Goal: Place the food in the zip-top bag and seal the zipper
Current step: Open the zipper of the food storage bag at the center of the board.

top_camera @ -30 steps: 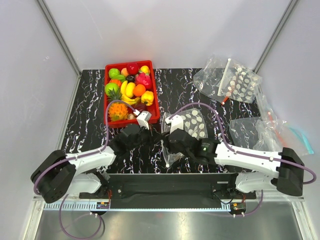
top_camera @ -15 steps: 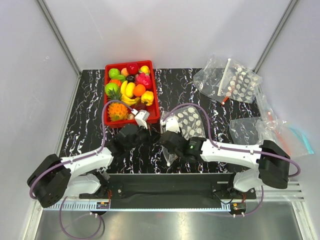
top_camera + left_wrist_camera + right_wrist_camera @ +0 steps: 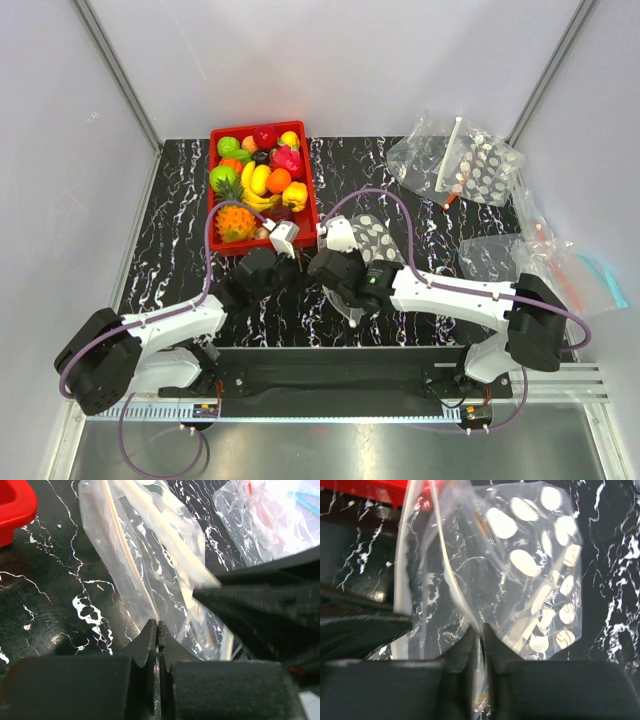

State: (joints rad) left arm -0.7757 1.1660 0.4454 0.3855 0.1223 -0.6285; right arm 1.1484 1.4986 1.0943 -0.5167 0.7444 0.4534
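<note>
Lighting: bright, even, overhead; soft shadows. Glare: clear white-dotted plastic bag [image 3: 520,580], black marbled table [image 3: 50,630]. Blur: wrist-view foregrounds.

My top camera looks down from high behind the near edge, taking in the whole table [image 3: 180,250]. Both wrist cameras sit low and close, facing the same bag [image 3: 150,545] [image 3: 520,580], one from each side.

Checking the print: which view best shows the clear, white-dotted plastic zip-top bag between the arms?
The right wrist view: the dotted bag fills it, dots plain. The left wrist view shows crumpled film and the pale zipper, no dots; the top view, only a small dotted patch.
</note>
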